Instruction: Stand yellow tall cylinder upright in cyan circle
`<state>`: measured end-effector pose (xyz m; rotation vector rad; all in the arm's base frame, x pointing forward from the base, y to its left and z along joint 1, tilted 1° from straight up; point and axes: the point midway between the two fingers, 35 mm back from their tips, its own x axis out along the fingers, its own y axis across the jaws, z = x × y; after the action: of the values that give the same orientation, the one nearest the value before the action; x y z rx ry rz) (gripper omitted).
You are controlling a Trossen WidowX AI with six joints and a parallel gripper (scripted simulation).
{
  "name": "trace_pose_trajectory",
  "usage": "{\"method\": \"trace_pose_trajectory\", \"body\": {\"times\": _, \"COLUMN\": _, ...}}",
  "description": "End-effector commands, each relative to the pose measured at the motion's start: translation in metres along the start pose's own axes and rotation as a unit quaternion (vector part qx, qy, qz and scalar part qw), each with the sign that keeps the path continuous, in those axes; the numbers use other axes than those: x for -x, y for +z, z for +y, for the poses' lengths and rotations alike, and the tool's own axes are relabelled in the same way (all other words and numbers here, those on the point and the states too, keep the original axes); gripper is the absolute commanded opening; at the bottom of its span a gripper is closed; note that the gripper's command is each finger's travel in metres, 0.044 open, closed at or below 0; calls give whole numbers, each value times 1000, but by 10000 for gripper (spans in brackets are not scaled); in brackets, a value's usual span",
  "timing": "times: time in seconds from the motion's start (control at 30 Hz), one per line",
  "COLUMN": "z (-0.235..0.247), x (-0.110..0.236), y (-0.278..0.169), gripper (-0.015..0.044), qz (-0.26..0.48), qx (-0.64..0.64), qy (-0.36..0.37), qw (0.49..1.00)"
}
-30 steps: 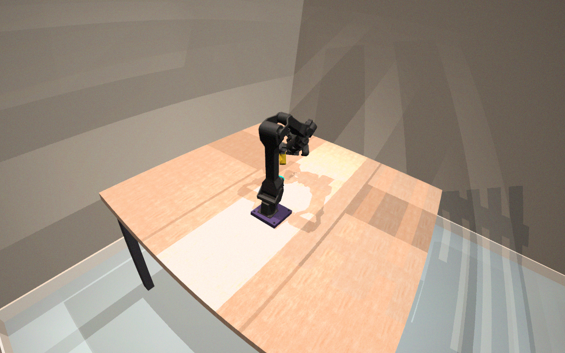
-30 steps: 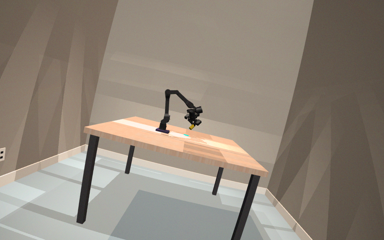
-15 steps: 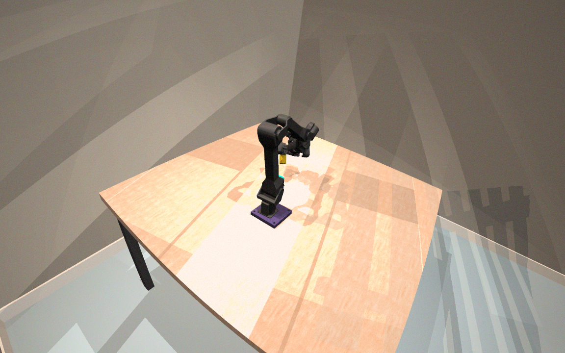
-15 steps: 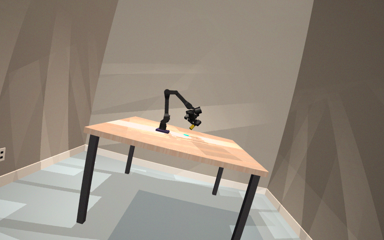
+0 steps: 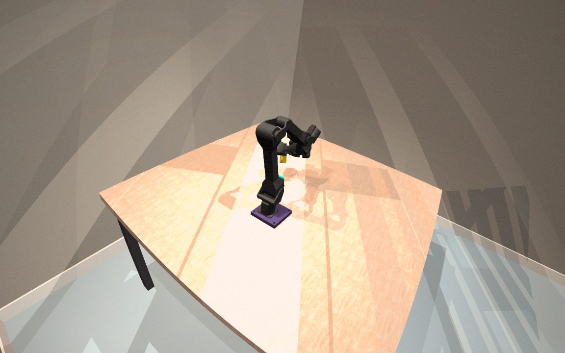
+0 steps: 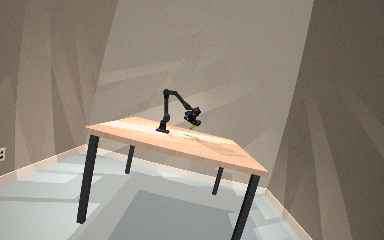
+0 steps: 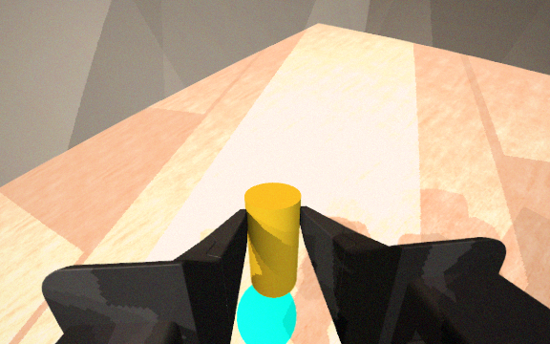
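Gripper (image 7: 273, 239) clamped on the yellow tall cylinder (image 7: 273, 239), which hangs clear above the table (image 7: 351, 119). The two black fingers press on opposite sides of the curved wall near the upper end; one flat end projects beyond the fingertips and the other end lies back toward the palm. The cylinder appears rigid and smooth, and probably light; a smooth round wall may twist or slide between flat pads, so a mid-length hold across the diameter suits it best. In the wrist view the cyan circle (image 7: 266, 315) shows between the fingers, just past the cylinder's near end. In the exterior view the cylinder is tilted, and the circle lies on the table below the gripper, toward the arm's base (image 6: 162, 130).
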<state>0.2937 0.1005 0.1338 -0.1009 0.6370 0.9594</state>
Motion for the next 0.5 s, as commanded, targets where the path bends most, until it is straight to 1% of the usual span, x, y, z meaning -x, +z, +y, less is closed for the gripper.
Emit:
{"method": "trace_pose_trajectory", "body": {"times": 0.0, "z": 1, "x": 1, "y": -2, "gripper": 105, "qz": -14, "qx": -2, "qy": 4, "qw": 1000}}
{"method": "trace_pose_trajectory", "body": {"times": 0.47, "z": 2, "x": 7, "y": -2, "gripper": 105, "qz": -58, "qx": 9, "qy": 11, "qw": 998}}
